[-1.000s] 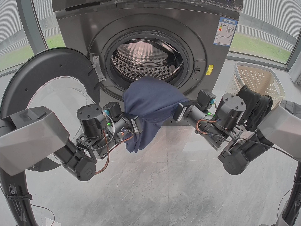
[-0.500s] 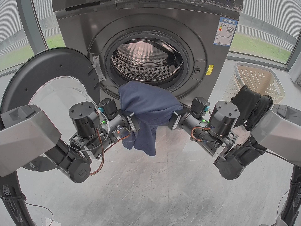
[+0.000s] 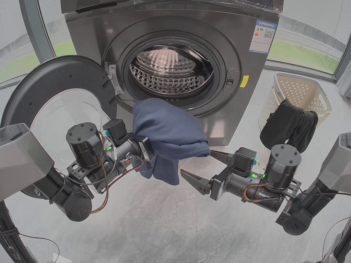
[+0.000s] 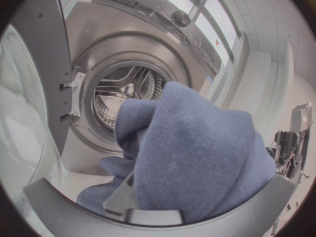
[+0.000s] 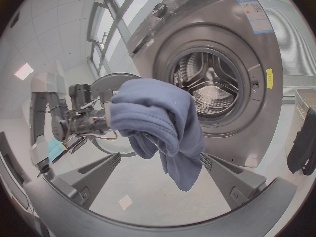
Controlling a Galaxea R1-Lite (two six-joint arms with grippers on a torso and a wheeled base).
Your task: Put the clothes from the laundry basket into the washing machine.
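Held: blue garment point(image 3: 168, 136), bunched over the left fingers point(image 4: 120, 199), which clamp it; the cloth hides most of the grip. It hangs in front of the washing machine point(image 3: 234, 48), just below the drum mouth point(image 3: 170, 70), not yet inside. The door point(image 3: 47, 81) is swung open to the left, so the way in is free. The right gripper point(image 3: 198, 164) sits low and right of the cloth, fingers spread wide, empty, not touching it. Black clothes point(image 3: 289, 125) drape over the laundry basket point(image 3: 310, 88) rim, far right; next load, I judge.
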